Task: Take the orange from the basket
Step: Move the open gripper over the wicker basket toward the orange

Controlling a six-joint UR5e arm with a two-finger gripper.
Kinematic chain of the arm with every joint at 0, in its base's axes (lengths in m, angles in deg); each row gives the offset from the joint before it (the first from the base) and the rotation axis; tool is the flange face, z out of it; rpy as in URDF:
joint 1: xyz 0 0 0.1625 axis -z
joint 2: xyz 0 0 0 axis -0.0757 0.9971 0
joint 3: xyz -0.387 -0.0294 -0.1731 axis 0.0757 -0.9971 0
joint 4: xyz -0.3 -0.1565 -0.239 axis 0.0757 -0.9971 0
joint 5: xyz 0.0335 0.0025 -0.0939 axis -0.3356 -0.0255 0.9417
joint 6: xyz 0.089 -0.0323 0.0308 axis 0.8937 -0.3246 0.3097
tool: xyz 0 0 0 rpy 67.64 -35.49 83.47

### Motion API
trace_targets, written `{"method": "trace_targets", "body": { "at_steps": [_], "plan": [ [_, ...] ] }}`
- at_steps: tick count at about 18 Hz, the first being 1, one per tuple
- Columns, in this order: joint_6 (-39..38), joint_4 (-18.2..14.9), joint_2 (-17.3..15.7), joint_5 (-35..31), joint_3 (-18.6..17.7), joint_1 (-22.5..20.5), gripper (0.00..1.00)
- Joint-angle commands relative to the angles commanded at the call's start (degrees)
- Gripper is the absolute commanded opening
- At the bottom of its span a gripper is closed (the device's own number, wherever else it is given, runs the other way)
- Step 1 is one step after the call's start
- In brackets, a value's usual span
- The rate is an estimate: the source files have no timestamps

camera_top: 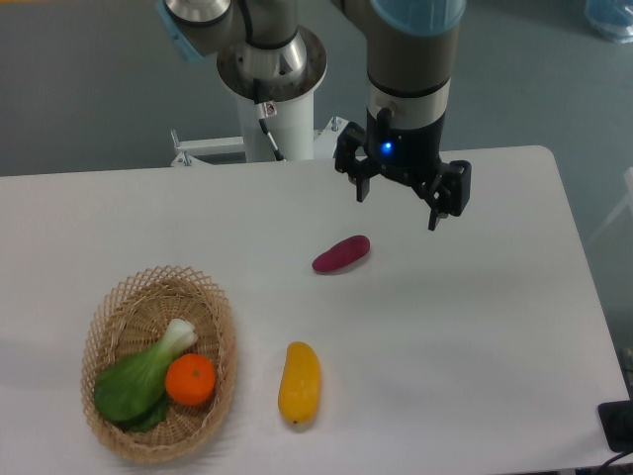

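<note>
The orange (191, 380) is a small, round, glossy fruit lying inside the woven wicker basket (213, 312) at the table's front left, beside a green leafy vegetable (138, 379). My gripper (398, 210) hangs well above the table at the back centre, far to the upper right of the basket. Its two black fingers are spread apart with nothing between them.
A purple sweet potato (341, 254) lies on the white table just below and left of the gripper. An elongated yellow-orange fruit (299, 383) lies to the right of the basket. The arm's base column (275, 94) stands behind the table.
</note>
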Motion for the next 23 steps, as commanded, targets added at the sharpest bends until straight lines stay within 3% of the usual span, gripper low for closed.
{"method": "trace_targets", "body": {
  "at_steps": [2,7,11,14,23],
  "plan": [
    [-2.73,1.48,-0.61,2.11,-1.93,0.09,1.00],
    [-10.82,12.20,-2.20,4.32,-10.80,4.56,1.00],
    [-13.28,15.73,1.13,4.32,-12.22,9.22,1.00],
    [-12.15,22.05,5.43,4.05,-12.22,13.17,1.00],
    [-9.17,23.29,11.42,4.75,-11.87,21.44,1.00]
  ]
}}
